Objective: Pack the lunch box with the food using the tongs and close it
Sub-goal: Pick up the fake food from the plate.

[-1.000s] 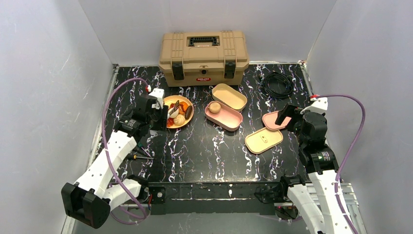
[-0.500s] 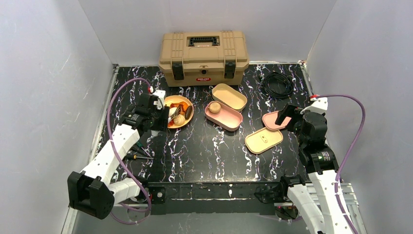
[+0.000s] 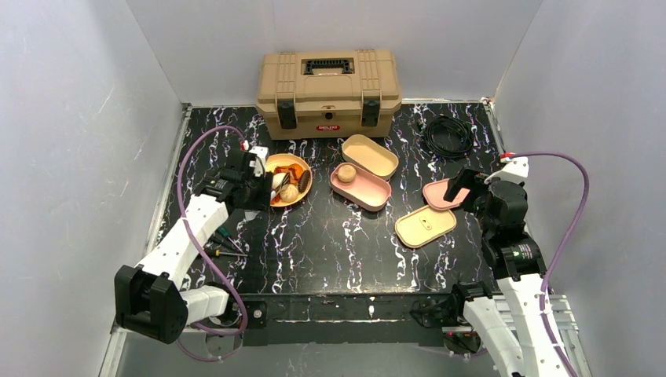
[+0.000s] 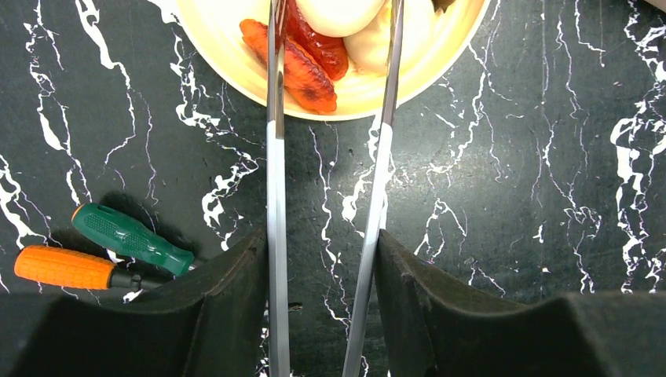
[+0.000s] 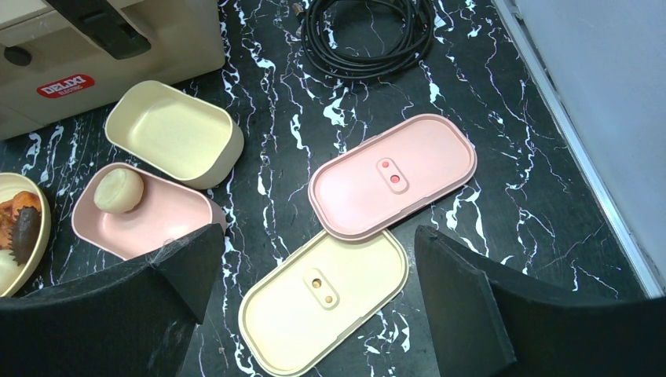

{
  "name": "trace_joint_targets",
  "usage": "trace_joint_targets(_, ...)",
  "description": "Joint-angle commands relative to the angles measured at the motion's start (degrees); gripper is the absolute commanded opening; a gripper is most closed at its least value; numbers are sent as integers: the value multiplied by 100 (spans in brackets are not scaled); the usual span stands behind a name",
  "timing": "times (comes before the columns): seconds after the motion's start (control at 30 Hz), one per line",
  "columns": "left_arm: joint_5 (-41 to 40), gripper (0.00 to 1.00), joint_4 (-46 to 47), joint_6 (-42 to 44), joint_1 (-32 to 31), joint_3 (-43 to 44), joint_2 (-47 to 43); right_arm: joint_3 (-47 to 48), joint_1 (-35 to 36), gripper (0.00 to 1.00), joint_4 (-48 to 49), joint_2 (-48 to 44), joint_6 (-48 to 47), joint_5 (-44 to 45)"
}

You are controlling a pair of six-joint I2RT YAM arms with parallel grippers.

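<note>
Steel marks the working end here: a pair of long steel tongs (image 4: 273, 157) sits between the fingers of the left gripper (image 4: 320, 243). The gripper is pressed in on the two handles and pinches them partway together. The blades run straight ahead of the hand with a gap between them, a gap that looks sized for a bite of food rather than squeezed flat.

At the blades' far end lies the round yellow plate (image 4: 448, 55) carrying the food. A smooth white egg (image 4: 338, 9) lies between the blades and glossy orange-red chunks (image 4: 302, 67) lie under one of them. The tips run out of the wrist view, so whether they touch the egg I cannot tell; likely they bracket it for a pick. Back beside the hand lie a green-handled screwdriver (image 4: 129, 236) and an orange-handled screwdriver (image 4: 67, 269), off the route.

The right gripper (image 5: 316, 236), jaws spread wide and holding nothing, hangs above the oval pink lid (image 5: 424, 169) and the oval cream lid (image 5: 345, 314). It is probably parked there because closing is its part. Ahead and to its left stands the oblong pink lunch box tray (image 5: 169, 224) with one round tan bun (image 5: 118, 190) at one end, and the empty cream tray (image 5: 169, 133) sits close beside it. Packing has barely begun, I judge.
</note>
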Motion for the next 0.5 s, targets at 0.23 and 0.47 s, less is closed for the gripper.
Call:
trace_joint_targets(0.23, 24, 29, -17, 21, 43, 140, -150, 167, -14, 100, 170, -21, -39, 1)
trace_joint_targets(0.47, -34, 24, 12, 17, 42, 83, -365, 167, -14, 100, 159, -21, -40, 6)
